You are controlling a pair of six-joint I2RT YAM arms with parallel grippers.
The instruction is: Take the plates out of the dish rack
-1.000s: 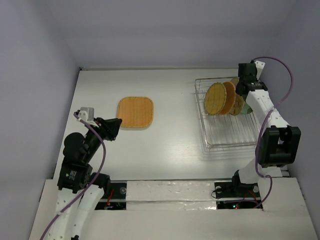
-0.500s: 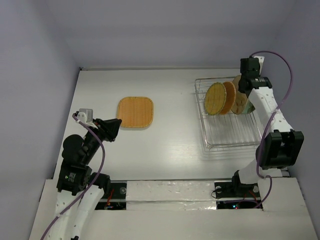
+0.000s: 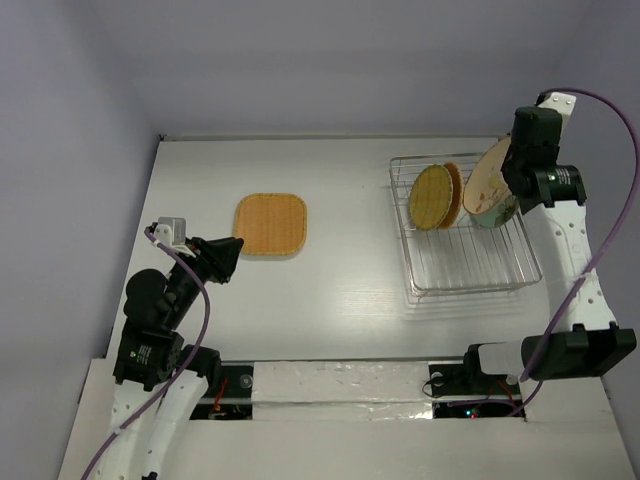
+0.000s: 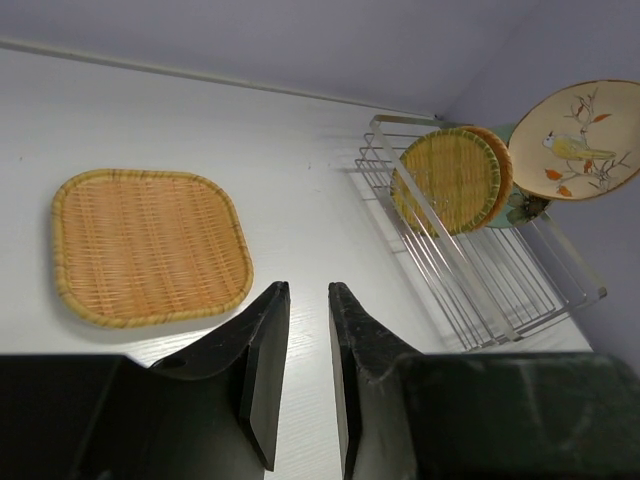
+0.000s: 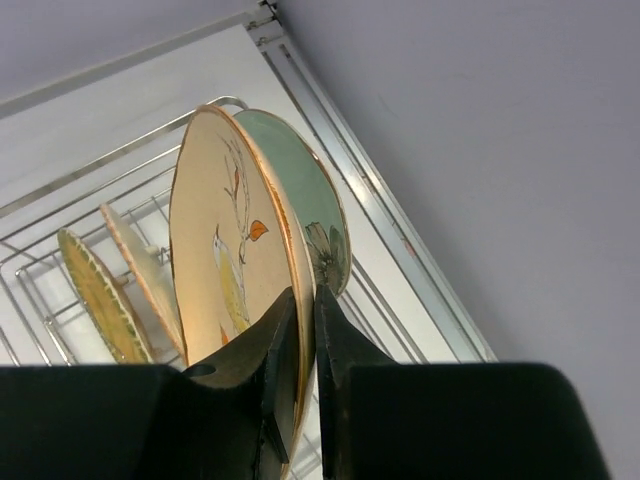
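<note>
My right gripper (image 5: 305, 295) pinches the rim of the cream plate (image 5: 225, 260), up over the dish rack (image 3: 470, 265). The green plate (image 5: 300, 190) stands just beside that gripper, the checked plate (image 5: 95, 290) farther off in the rack. My left gripper (image 4: 308, 290) is open a bit, empty.

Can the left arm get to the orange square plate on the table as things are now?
Probably yes. The orange square plate lies flat on the table just beyond the left gripper, with nothing between them, and the gripper holds nothing.
</note>
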